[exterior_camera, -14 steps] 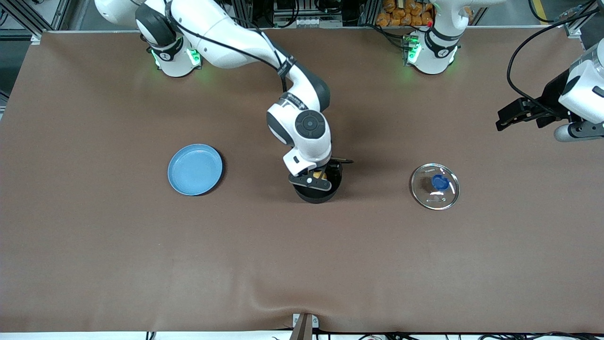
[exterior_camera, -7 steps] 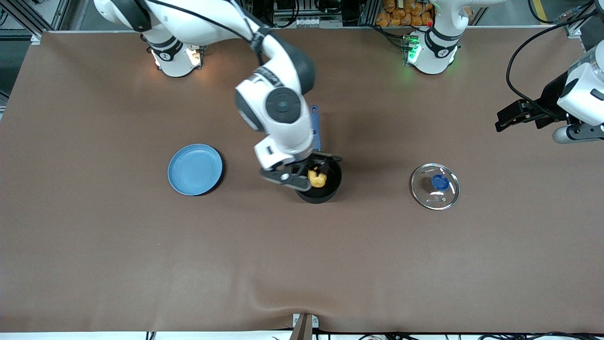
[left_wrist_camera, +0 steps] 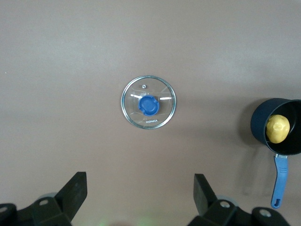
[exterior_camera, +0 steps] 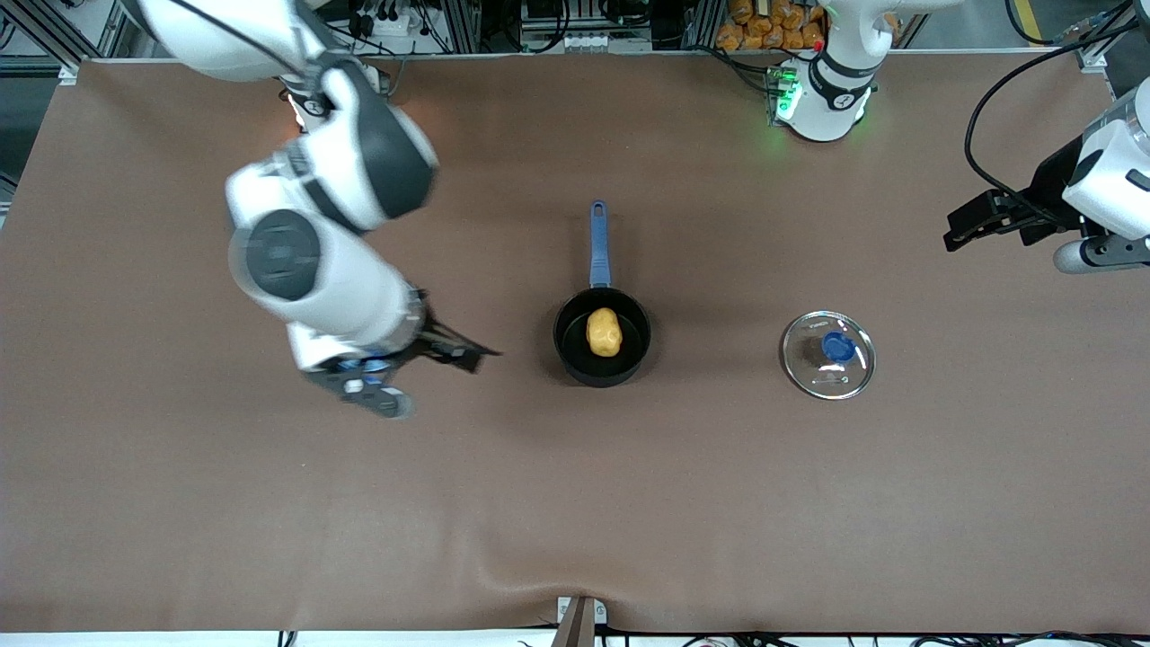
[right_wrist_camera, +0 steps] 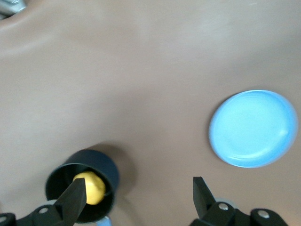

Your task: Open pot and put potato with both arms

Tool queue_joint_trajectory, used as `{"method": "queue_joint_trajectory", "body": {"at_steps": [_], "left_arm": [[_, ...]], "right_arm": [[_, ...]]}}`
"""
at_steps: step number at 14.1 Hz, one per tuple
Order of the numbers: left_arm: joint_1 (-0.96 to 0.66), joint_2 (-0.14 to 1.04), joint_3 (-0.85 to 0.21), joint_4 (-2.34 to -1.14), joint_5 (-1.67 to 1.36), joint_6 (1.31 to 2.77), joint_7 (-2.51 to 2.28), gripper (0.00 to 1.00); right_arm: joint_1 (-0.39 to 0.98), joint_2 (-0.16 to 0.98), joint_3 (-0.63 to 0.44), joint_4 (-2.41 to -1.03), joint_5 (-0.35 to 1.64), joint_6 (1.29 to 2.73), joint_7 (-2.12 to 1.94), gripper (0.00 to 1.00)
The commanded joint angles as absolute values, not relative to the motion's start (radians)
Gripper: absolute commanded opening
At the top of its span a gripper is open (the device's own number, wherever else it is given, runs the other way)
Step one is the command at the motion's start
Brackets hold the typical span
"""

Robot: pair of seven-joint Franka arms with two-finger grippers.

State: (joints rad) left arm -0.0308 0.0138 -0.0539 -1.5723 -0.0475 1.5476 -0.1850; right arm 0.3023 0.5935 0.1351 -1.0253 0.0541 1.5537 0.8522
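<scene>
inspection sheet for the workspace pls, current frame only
Surface: brown table cover, a ripple at the edge nearest the front camera.
Job's things: potato lies in the pot; lid flat on the table toward the left arm's end, knob up.
Clutter: blue plate on the table, nothing on it.
Grippers: right gripper open, holding nothing, over the table near the plate; left gripper open, waiting above the lid.
Cables: black cable loops to the left arm.
Surroundings: metal frame and orange items past the bases.
</scene>
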Motion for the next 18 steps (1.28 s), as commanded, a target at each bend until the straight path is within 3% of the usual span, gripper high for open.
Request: {"method": "queue_joint_trajectory", "body": {"at_steps": [1, 3, 6, 10, 15, 18], "left_arm": [[-0.026, 0.003, -0.052, -1.577, -0.072, 1.557, -0.176, 1.0], [-0.026, 0.005, -0.052, -1.575, -0.072, 1.557, -0.179, 1.0], [-0.026, 0.005, -0.052, -1.575, -0.072, 1.557, -0.179, 1.0], [-0.026, 0.005, -0.052, -1.575, -0.072, 1.557, -0.183, 1.0], [-0.026, 0.005, -0.052, -1.575, -0.072, 1.559, -0.183, 1.0], [-0.026, 0.005, -0.052, -1.574, -0.072, 1.559, -0.183, 1.0]], "right_arm": [[0.191, 0.508, 0.173, -1.048, 0.037, 1.465, 0.708, 1.0], [0.096, 0.467, 0.195, -1.052, 0.037, 1.425, 0.571, 1.0], [-0.087, 0.419, 0.326, -1.065, 0.019, 1.382, 0.45, 1.0], [-0.086, 0.269, 0.324, -1.191, -0.077, 1.394, 0.434, 1.0], [-0.008, 0.1, 0.166, -1.33, -0.049, 1.399, 0.25, 1.0], [-0.006, -0.071, 0.091, -1.575, -0.04, 1.518, 0.146, 1.0]]}}
